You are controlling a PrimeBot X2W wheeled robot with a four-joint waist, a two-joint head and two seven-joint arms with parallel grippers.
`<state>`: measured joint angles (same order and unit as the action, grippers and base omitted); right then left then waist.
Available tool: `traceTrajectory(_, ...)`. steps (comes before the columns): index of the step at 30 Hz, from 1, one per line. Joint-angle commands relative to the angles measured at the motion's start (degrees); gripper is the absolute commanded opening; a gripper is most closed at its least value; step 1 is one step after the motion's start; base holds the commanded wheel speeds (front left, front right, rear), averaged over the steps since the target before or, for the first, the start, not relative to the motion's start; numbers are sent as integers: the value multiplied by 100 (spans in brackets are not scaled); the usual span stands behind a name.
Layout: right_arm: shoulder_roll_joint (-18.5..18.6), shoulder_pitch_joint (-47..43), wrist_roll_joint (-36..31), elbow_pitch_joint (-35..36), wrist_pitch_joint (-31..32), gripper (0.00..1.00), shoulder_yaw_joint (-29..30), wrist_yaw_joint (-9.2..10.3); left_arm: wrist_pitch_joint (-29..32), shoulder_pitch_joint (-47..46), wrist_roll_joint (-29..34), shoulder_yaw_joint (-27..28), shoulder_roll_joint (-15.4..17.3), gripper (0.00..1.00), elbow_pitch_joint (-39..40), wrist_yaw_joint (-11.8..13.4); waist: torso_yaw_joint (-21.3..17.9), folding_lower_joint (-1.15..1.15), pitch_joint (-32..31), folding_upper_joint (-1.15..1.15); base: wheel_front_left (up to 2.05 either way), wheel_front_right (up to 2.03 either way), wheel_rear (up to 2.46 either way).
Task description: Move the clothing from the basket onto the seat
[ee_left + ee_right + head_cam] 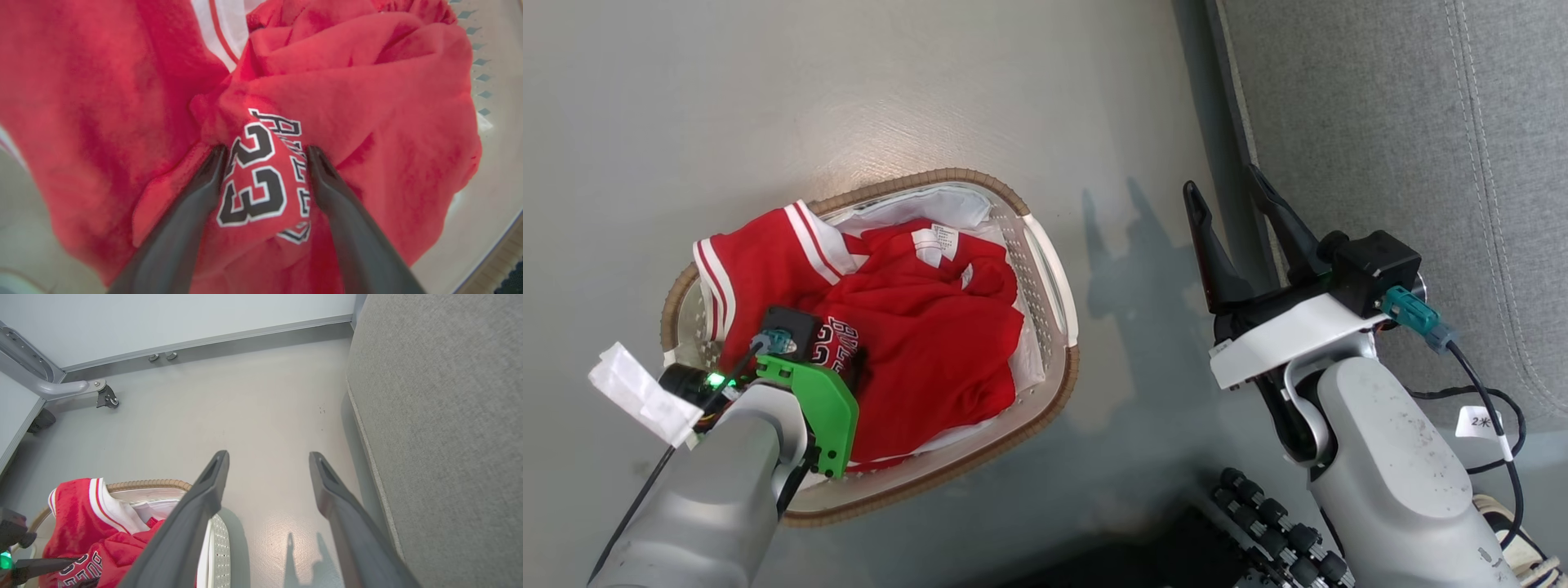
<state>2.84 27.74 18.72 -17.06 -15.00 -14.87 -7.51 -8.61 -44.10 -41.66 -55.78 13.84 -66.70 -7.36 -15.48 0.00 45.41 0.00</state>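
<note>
Left pincer point(265, 149), jaws apart, straddles numbered fold of red basketball clothing point(367, 81); likely soft, light, limp, so pinch that bunched fold; right pincer point(1225, 181) apart

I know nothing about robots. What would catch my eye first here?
The bright red clothes stand out, heaped in a white basket on the floor at the robot's left. The left hand presses its two dark fingers into them, either side of a printed 23. The right hand hangs open over the floor beside the big grey seat.
</note>
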Motion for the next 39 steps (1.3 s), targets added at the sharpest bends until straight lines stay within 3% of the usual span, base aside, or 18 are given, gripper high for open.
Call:
traceTrajectory(1,16,77,44,-21,-27,100,-6,4,85,-21,-50,-63,33,100,-50,-24,-4,0,4,0,0,0,0)
traceTrajectory(4,16,87,54,-46,-27,100,-22,4,202,-28,-136,-178,18,100,-137,-24,-1,0,-14,0,0,0,0)
traceTrajectory(5,16,84,60,-55,-27,100,-25,4,219,-17,-148,-225,7,33,-135,-24,1,0,-26,0,0,0,0)
traceTrajectory(6,16,82,74,-67,-27,100,-25,4,288,16,-217,-261,-3,0,-123,-24,6,0,-50,0,0,0,0)
traceTrajectory(16,17,-29,114,-243,-27,100,-45,4,-102,198,-677,-441,27,0,152,-20,163,0,-583,0,0,0,0)
traceTrajectory(27,19,-433,17,-640,-27,100,59,4,-640,522,-924,-601,-160,0,511,-20,495,0,-1724,0,0,0,0)
traceTrajectory(32,21,-705,-24,-795,-27,100,90,4,-664,725,-730,-36,-121,0,1027,-11,639,0,-2284,0,0,0,0)
traceTrajectory(39,20,-1030,-26,-936,-27,100,86,4,-663,1377,47,939,-98,0,1919,47,811,0,-2953,0,0,0,0)
